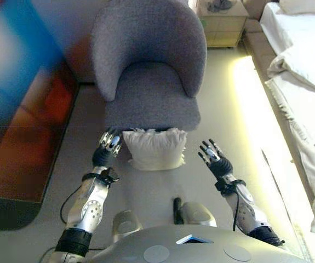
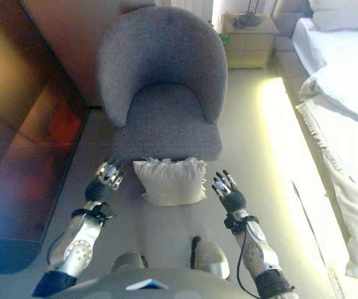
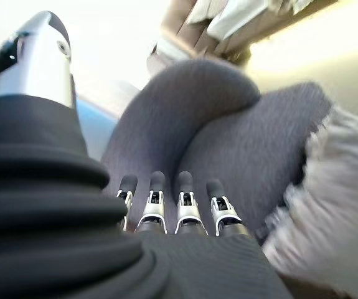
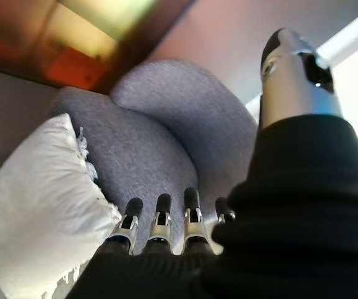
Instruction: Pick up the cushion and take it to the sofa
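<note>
A white fringed cushion (image 1: 154, 149) stands on the floor, leaning against the front of a grey armchair (image 1: 149, 71). It also shows in the left wrist view (image 3: 331, 205) and the right wrist view (image 4: 38, 199). My left hand (image 1: 108, 147) is open just left of the cushion, close to its edge, not touching it. My right hand (image 1: 215, 158) is open to the right of the cushion, a small gap away. Both hands are empty, fingers straight and pointing toward the chair.
A dark wooden cabinet (image 1: 20, 109) runs along the left. A bed with white bedding (image 1: 305, 82) lies on the right, with a wooden nightstand (image 1: 223, 22) behind the chair. A lit floor strip (image 1: 250, 109) runs between chair and bed.
</note>
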`<state>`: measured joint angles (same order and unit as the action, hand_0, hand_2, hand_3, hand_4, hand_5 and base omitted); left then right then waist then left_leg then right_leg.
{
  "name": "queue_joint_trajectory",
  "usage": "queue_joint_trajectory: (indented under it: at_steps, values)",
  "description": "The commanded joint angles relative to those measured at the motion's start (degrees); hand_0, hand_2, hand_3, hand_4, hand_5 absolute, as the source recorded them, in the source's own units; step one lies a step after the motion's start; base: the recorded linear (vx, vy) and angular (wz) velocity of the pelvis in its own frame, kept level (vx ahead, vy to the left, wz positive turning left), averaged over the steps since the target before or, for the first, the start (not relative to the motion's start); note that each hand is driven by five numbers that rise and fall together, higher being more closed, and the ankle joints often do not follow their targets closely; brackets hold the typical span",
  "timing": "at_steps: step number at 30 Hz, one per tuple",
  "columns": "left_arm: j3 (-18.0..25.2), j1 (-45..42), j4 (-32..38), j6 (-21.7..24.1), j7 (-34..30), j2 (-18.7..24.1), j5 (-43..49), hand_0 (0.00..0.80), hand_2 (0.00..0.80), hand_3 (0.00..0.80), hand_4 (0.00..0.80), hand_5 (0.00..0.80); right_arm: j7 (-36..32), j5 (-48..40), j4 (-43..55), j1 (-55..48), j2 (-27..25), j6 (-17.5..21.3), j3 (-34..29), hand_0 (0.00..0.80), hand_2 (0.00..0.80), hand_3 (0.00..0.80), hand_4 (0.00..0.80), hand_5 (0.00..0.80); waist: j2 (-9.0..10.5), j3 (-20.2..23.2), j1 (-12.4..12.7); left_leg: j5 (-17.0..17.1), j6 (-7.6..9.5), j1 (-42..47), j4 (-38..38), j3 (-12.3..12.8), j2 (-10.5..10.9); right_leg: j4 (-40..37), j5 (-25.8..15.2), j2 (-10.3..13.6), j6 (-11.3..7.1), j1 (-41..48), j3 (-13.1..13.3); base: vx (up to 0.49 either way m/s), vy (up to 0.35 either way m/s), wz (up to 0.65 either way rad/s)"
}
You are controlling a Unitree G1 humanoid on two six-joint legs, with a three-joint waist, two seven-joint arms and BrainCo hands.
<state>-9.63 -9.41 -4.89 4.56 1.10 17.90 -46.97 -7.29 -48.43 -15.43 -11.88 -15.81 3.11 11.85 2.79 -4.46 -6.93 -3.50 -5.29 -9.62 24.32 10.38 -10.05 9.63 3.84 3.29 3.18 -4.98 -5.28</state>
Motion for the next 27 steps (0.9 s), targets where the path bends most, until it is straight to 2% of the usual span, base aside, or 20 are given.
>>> queue_joint_trajectory:
  at_steps: [1,3,6,8,10,15,16,18,22,24,25,26,27]
  values:
    - [2.29,-0.88,5.36,2.72,-0.61,0.87,-1.76,0.000,0.000,0.000,0.000,0.000,-3.01,-0.75,4.79,-0.99,-0.87,1.97,-2.33,0.000,0.000,0.000,0.000,0.000,-0.49,-1.36,0.83,10.02,-0.54,0.61,-15.85,-3.10,-0.97,-3.73,-0.05,-2.30,-5.95,4.64,6.40,0.266,0.109,-0.14]
    - [2.08,-1.38,5.32,3.50,0.11,0.69,-2.14,0.000,0.000,0.000,0.000,0.000,-3.98,-0.24,5.22,-1.98,-0.65,2.15,-2.23,0.000,0.000,0.000,0.000,0.000,-0.61,-1.42,1.77,10.73,-1.29,0.56,-21.96,-4.97,-1.39,-4.65,0.84,-1.78,-6.84,7.06,7.34,0.277,0.082,-0.23]
    - [2.61,-2.09,4.96,4.65,0.24,0.53,-2.56,0.000,0.000,0.000,0.000,0.000,-4.50,-0.26,5.02,-1.95,-0.84,1.39,-2.04,0.000,0.000,0.000,0.000,0.000,-1.15,-1.42,2.84,12.66,-1.94,0.65,-26.87,-7.47,-2.49,-4.81,3.17,-1.75,-7.18,10.11,9.10,0.282,0.090,-0.47]
    - [3.17,-2.83,4.78,5.28,0.08,0.59,-2.96,0.000,0.000,0.000,0.000,0.000,-5.07,0.32,4.88,-2.11,-0.51,1.22,-1.66,0.000,0.000,0.000,0.000,0.000,-1.79,-1.30,3.06,12.77,-2.08,0.55,-27.68,-7.09,-3.16,-4.10,4.91,-1.77,-7.19,11.10,9.53,0.263,0.135,-0.64]
    - [3.55,-2.85,4.24,5.23,-0.45,0.65,-3.35,0.000,0.000,0.000,0.000,0.000,-5.05,0.53,5.09,-2.36,-0.22,1.08,-1.78,0.000,0.000,0.000,0.000,0.000,-2.18,-1.19,2.93,12.82,-1.98,0.39,-27.14,-5.56,-3.22,-3.54,5.85,-1.57,-7.30,11.62,9.08,0.228,0.153,-0.62]
    - [3.16,-2.53,3.93,4.91,-1.48,1.33,-3.35,0.000,0.000,0.000,0.000,0.000,-3.46,-0.30,5.59,-2.38,0.13,1.55,-1.86,0.000,0.000,0.000,0.000,0.000,-2.67,-0.91,3.33,12.11,-1.48,-0.47,-26.15,-4.44,-1.78,-2.13,7.26,-0.40,-7.76,11.83,6.64,0.219,0.214,-0.12]
    - [3.21,-2.61,3.64,4.71,-0.33,1.52,-3.03,0.000,0.000,0.000,0.000,0.000,-2.37,-0.39,5.06,-1.78,0.39,0.68,-1.95,0.000,0.000,0.000,0.000,0.000,-2.43,-0.81,3.74,11.26,-0.89,-0.44,-25.77,-5.08,-0.83,-1.86,7.14,0.31,-8.23,11.98,6.39,0.262,0.237,0.11]
    - [4.30,-2.95,4.14,4.81,-0.56,1.84,-3.25,0.000,0.000,0.000,0.000,0.000,-3.04,-1.18,6.44,-1.59,0.41,-1.19,-1.60,0.000,0.000,0.000,0.000,0.000,-1.98,-0.31,4.14,10.05,0.20,0.06,-25.18,-3.98,0.09,-0.97,6.44,1.83,-9.35,12.11,5.63,0.267,0.250,-0.03]
    - [5.29,-3.35,2.57,5.37,-0.22,2.70,-2.45,0.000,0.000,0.000,0.000,0.000,-2.87,1.03,5.31,-0.06,1.01,-1.21,0.22,0.000,0.000,0.000,0.000,0.000,-0.88,0.53,5.20,6.89,2.70,-0.76,-21.38,-3.90,3.05,3.91,2.86,4.88,-11.80,9.91,5.47,0.220,0.231,-0.21]
    - [5.89,-3.47,2.20,4.91,-2.04,2.92,-1.21,0.000,0.000,0.000,0.000,0.000,-2.54,0.96,4.53,0.82,1.63,-0.93,0.17,0.000,0.000,0.000,0.000,0.000,-0.27,0.96,5.86,5.14,4.23,-0.62,-19.90,-3.84,4.73,7.56,1.11,5.96,-12.58,9.07,5.35,0.193,0.219,0.04]
    - [5.85,-3.67,2.44,4.68,-2.89,3.08,-0.91,0.000,0.000,0.000,0.000,0.000,-2.74,0.50,4.05,1.11,1.85,-0.55,0.09,0.000,0.000,0.000,0.000,0.000,0.03,1.26,6.35,4.49,5.09,-0.56,-19.73,-3.96,5.60,10.25,-0.74,6.60,-12.68,8.70,4.98,0.164,0.236,0.01]
    - [5.86,-4.07,2.78,4.53,-3.55,3.04,-0.33,0.000,0.000,0.000,0.000,0.000,-3.24,0.58,3.57,1.03,2.63,-0.06,-0.09,0.000,0.000,0.000,0.000,0.000,-0.06,1.38,6.79,3.33,6.22,0.10,-19.39,-3.97,6.60,16.48,-3.75,7.31,-12.65,7.32,4.40,0.157,0.249,-0.01]
    - [5.81,-4.28,2.90,4.51,-3.74,3.06,0.03,0.000,0.000,0.000,0.000,0.000,-3.22,0.93,3.49,0.87,3.16,0.09,-0.14,0.000,0.000,0.000,0.000,0.000,-0.27,1.32,6.88,2.67,6.73,0.77,-19.29,-4.06,7.13,20.51,-5.00,7.49,-12.52,5.80,4.48,0.159,0.290,-0.09]
